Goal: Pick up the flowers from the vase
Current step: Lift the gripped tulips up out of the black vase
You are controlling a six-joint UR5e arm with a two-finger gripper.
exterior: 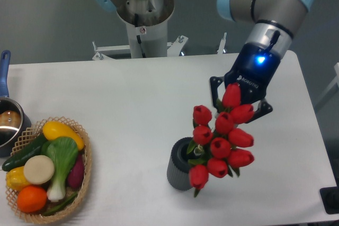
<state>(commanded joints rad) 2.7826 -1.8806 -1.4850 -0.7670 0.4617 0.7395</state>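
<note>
The gripper (239,100) hangs over the right half of the white table (137,109), its black body carrying the white word ROBOTIQ and a blue light glowing just above it. Its dark fingers (214,86) stand to either side of the topmost buds of the flowers (223,137), but those red buds cover the tips, so I cannot tell whether the fingers are spread or closed on anything. The flowers are a bunch of red tulip buds with green leaves, in the air beside and over the vase (178,170); their stems are out of its round mouth. The vase is dark grey, ribbed, and stands upright on the table near the front edge, just left of the lowest bud. Far to the left a woven basket (85,154) holds a yellow vegetable, a green-and-white leafy one, a cucumber, an orange fruit and a pale round piece. Beside the basket, at the table's left edge, sits a metal pot (8,123) with a blue handle.
</note>
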